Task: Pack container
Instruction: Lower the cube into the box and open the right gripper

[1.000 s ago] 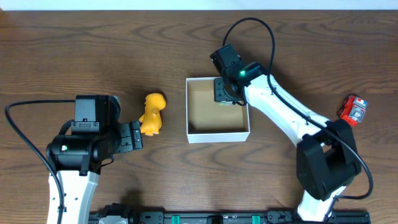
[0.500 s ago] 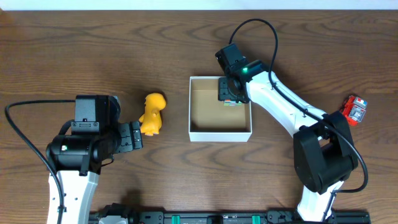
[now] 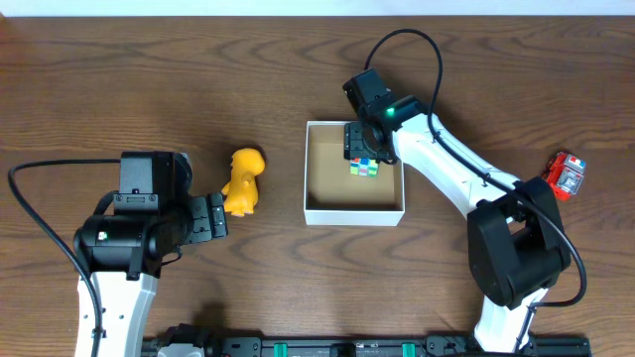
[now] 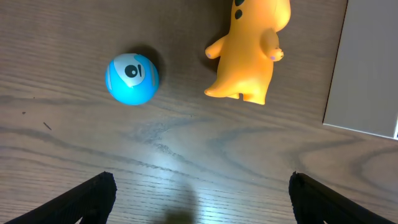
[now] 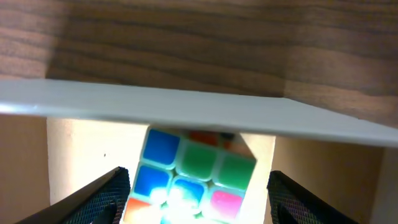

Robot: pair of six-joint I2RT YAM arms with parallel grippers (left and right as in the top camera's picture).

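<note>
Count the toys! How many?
4: a colourful cube in the container, a yellow figure left of it, a blue ball beside that figure, a red toy far right. Others may be hidden.

Container (image 3: 354,217): small square shallow box, white walls and rims, brown floor, open side up, flat on the surface (image 3: 149,79), near centre. Multicolour cube (image 3: 364,166) sits inside, near the box's middle in the overhead view.
</note>
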